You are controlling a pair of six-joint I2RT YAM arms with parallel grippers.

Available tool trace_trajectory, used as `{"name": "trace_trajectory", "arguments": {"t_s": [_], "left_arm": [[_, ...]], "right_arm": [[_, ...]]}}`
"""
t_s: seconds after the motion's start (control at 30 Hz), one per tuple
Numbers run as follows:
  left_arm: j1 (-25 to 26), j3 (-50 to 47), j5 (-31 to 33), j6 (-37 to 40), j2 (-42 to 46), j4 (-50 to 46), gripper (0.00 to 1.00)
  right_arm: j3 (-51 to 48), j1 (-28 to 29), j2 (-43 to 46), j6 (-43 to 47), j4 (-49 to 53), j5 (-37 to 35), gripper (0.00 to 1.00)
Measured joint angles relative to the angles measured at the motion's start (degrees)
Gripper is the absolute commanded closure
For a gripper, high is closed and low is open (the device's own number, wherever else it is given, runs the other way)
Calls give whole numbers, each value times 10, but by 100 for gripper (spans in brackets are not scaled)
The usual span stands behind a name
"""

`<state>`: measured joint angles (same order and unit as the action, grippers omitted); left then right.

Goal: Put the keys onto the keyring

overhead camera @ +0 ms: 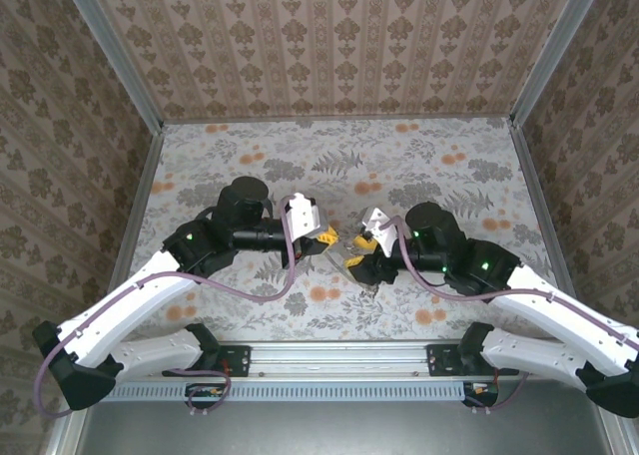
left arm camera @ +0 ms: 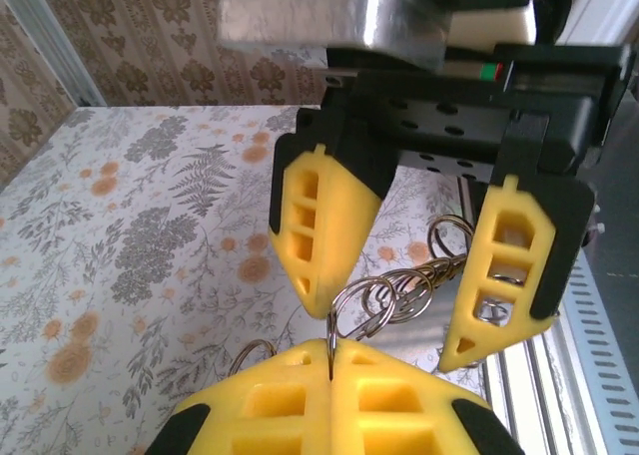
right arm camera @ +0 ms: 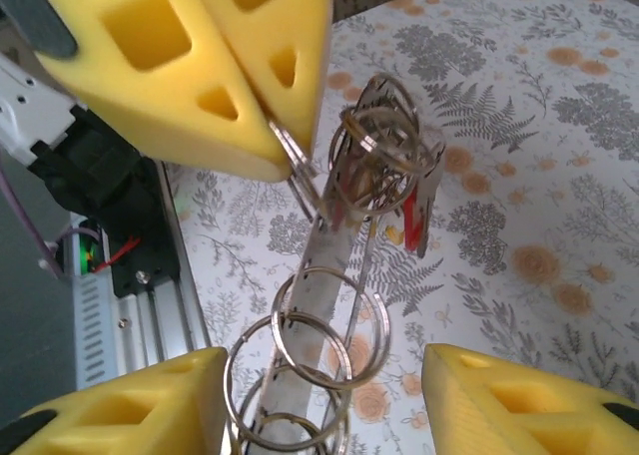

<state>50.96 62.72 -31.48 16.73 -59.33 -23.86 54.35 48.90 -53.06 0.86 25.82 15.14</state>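
left gripper point(left arm camera: 330, 355): clamped on one metal ring of the keyring point(right arm camera: 312, 320), lower centre.
right gripper point(right arm camera: 324, 370): fingers spread, rings between them.
keys point(right arm camera: 417, 208): apparently dangling, upper centre, red-marked; blurred.

Beige damask-wallpaper walls point(overhead camera: 329, 36) on three sides; aluminium corner posts point(overhead camera: 110, 46); fern-and-orange-flower print tabletop point(overhead camera: 399, 161); aluminium rail point(overhead camera: 339, 360) along near edge.

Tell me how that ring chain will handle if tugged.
Likely floppy: the ring chain sags as loose links from the shut left gripper. Probably slippery, since the rings are thin polished wire. It may swing, hanging free between the right gripper's open fingers.
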Motion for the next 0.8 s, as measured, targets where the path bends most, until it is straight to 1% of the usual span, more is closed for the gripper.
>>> {"name": "trace_trajectory", "arguments": {"t_s": [0.13, 0.27, 0.33, 0.5, 0.8], "left_arm": [[1, -1, 12, 0, 0, 2, 100], [8, -1, 31, 0, -3, 3, 100], [12, -1, 42, 2, -6, 3, 100], [35, 2, 91, 16, -18, 6, 100], [61, 3, 170, 22, -27, 21, 100]], "right_arm": [[0, 0, -7, 1, -1, -6, 73], [0, 0, -9, 5, -3, -17, 100], [0, 0, -10, 5, -2, -19, 100], [0, -1, -10, 6, 3, -31, 100], [-5, -2, -10, 2, -3, -57, 100]]}}
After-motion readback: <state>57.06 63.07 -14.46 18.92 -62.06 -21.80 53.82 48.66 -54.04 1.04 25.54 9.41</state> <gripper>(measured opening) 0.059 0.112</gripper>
